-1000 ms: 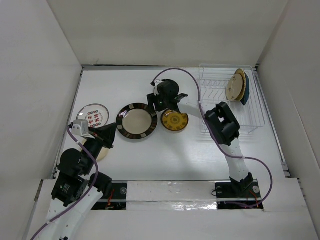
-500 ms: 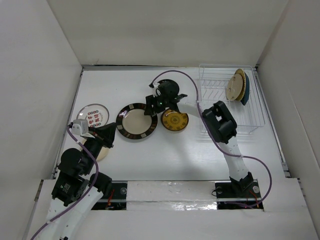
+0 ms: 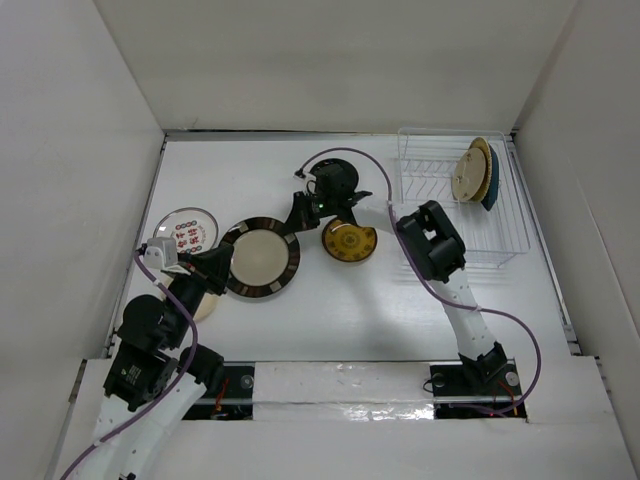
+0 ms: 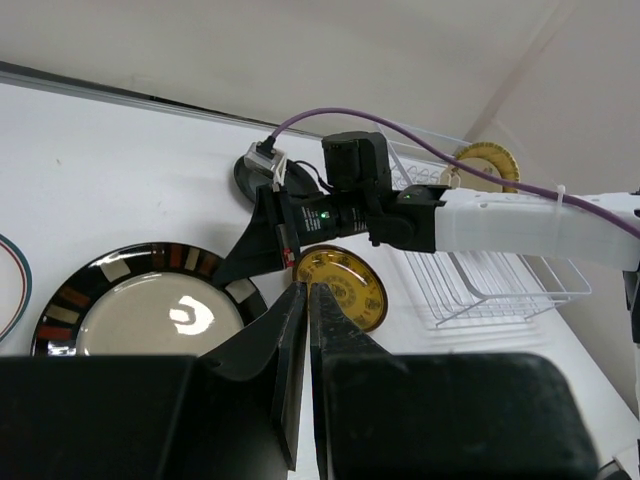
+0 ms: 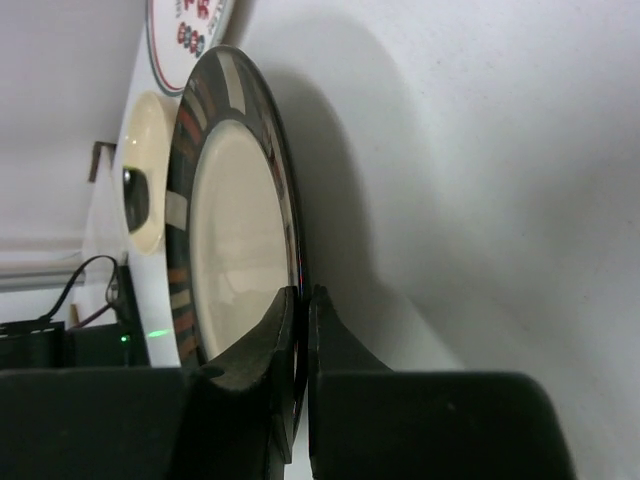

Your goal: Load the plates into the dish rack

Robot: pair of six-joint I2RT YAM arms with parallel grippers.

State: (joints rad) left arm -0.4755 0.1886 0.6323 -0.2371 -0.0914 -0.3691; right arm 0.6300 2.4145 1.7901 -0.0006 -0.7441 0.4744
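With three round plates (image 3: pixel 468 170) standing in the white wire dish rack (image 3: pixel 430 165), the right gripper (image 5: pixel 300 295) pinches the cream, brown-striped round plate (image 3: pixel 262 258) mid-bench (image 3: pixel 400 310), the left gripper (image 4: pixel 308 290) is clenched empty, and several dishes wait.

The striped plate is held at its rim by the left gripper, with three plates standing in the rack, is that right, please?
No, the right gripper holds the striped plate at its rim, as the right wrist view shows. Three plates stand in the rack.
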